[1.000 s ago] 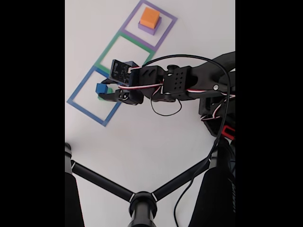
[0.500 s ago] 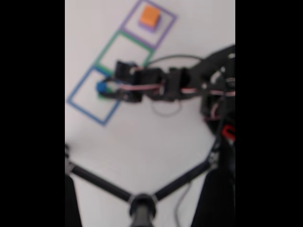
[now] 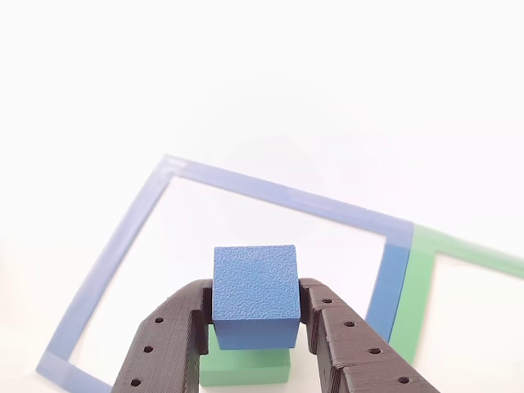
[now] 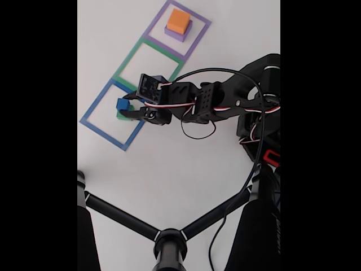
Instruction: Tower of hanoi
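Note:
In the other view, the small blue cube (image 3: 255,293) sits between my two black fingers (image 3: 176,327), and my gripper (image 3: 255,288) is shut on its sides. Directly under it lies the wider green block (image 3: 246,370); I cannot tell whether the cube rests on it or hovers just above. The fixed view shows my gripper (image 4: 127,109) reaching from the right to the blue cube (image 4: 122,104) over the green block (image 4: 120,116), inside the blue square outline (image 4: 96,125). At the far end, the orange block (image 4: 179,20) stands on the purple slab (image 4: 179,35).
Three flat square outlines run in a diagonal row: blue, green (image 4: 131,59) and purple (image 4: 198,39). A black Y-shaped stand (image 4: 169,237) crosses the lower part of the fixed view. The arm's body and cables (image 4: 254,113) take up the right side.
The arm has shifted slightly, its rear links sitting higher in the fixed view. The blue cube stays between the fingers at nearly the same spot over the green block.

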